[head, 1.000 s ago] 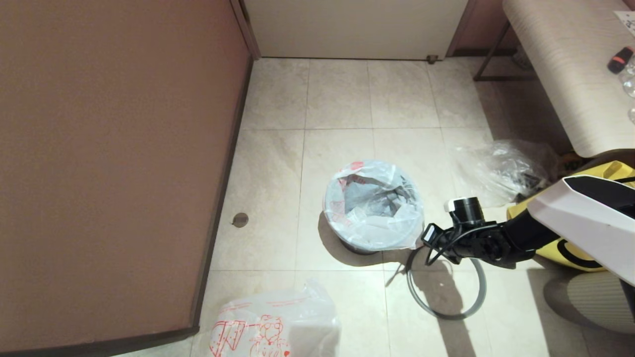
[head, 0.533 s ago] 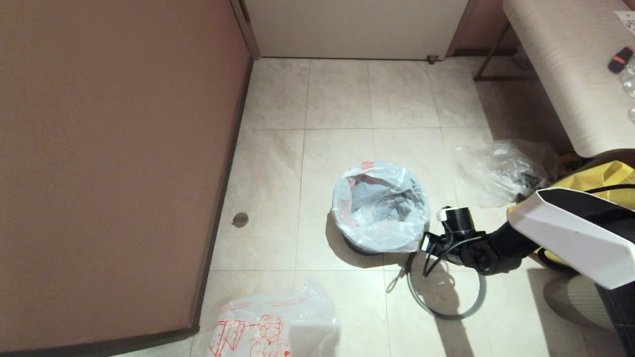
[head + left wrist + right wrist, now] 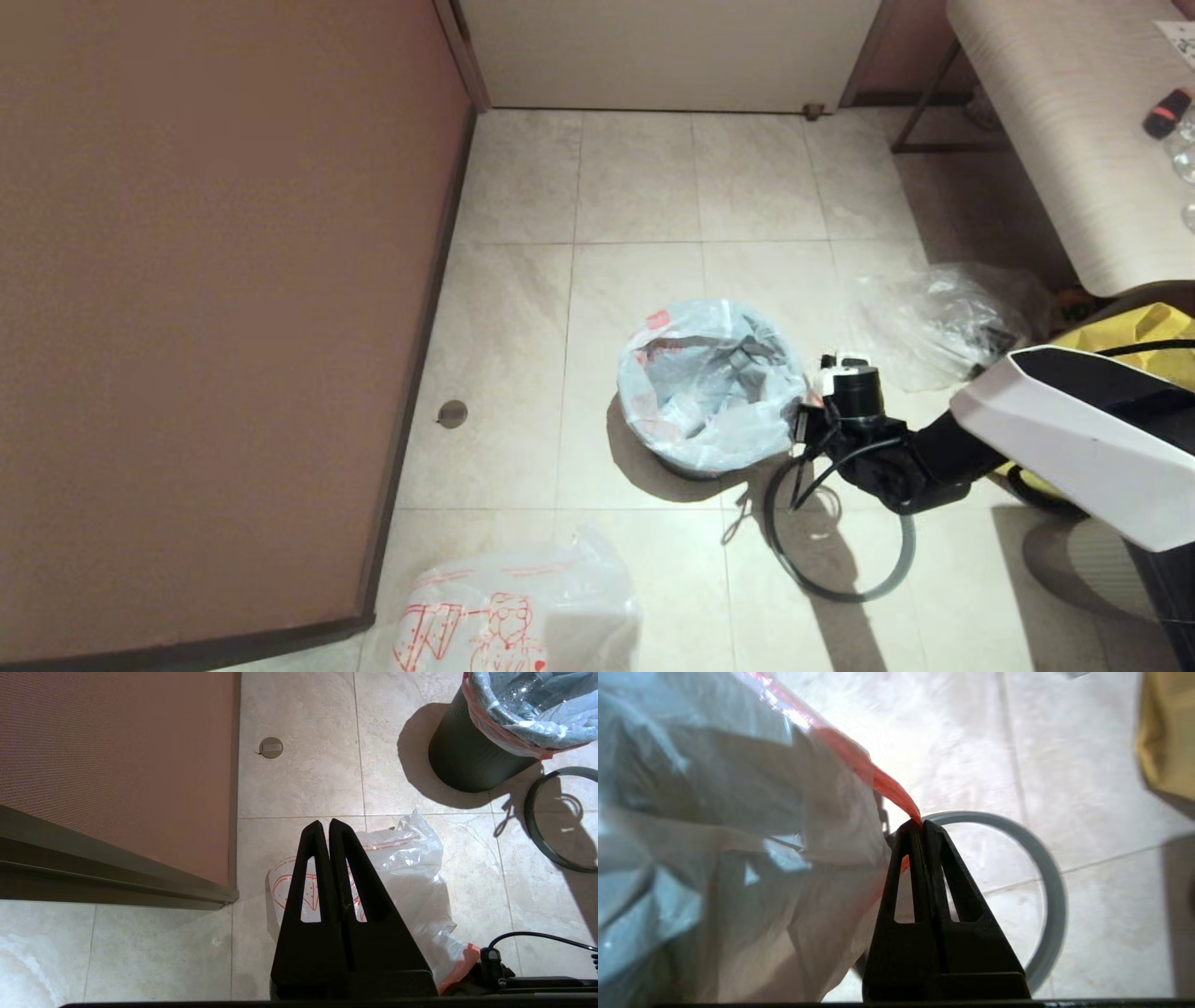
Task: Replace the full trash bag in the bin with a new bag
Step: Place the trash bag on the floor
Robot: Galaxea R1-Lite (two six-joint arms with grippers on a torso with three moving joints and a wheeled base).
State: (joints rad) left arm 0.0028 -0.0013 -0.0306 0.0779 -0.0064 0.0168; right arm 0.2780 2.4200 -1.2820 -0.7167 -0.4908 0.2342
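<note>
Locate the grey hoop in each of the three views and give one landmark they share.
Head view: grey hoop lies flat on the floor tiles, just right of and nearer than the bin, partly under the right arm.
Left wrist view: only an arc of it shows at the frame edge, beside the bin.
Right wrist view: it curves behind the right gripper.
Shared landmark: the full trash bag with orange-red tips.

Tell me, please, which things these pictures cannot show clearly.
- Contents of the full trash bag: head view, folds of plastic hide them.
- The bin: head view, bag drapes over it.
- The new bag: head view, bottom edge cuts it.
- Right gripper: head view, wrist hides its fingers.
- Left gripper: outside head view.
</note>
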